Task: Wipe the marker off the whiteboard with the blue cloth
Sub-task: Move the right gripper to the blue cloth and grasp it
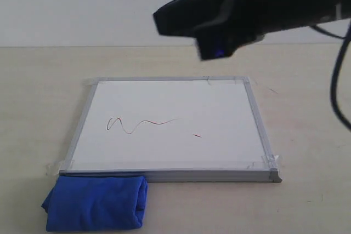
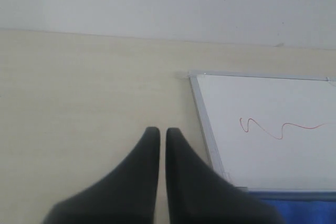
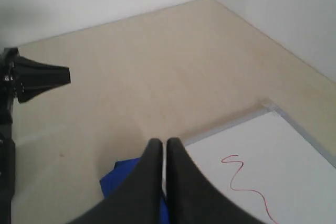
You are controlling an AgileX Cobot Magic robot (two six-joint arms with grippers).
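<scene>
The whiteboard [image 1: 219, 108] lies flat on the table, silver-framed, with tape at its corners. On it runs the red marker squiggle [image 1: 140, 124], with a small red dash [image 1: 197, 135] to its right. The blue cloth [image 1: 96, 202] lies folded on the table against the board's near left corner. My right gripper [image 1: 162, 20] hangs high above the board, shut and empty; its wrist view shows the gripper [image 3: 159, 142] above the cloth [image 3: 118, 182] and the squiggle [image 3: 241, 174]. My left gripper [image 2: 158, 132] is shut and empty over bare table, left of the board [image 2: 273, 108], and is out of the exterior view.
The pale wooden table [image 1: 307, 135] stretches around the board, with a white wall behind it. A black cable [image 1: 335, 80] hangs at the far right. A black part of the other arm [image 3: 37, 74] shows at the edge of the right wrist view.
</scene>
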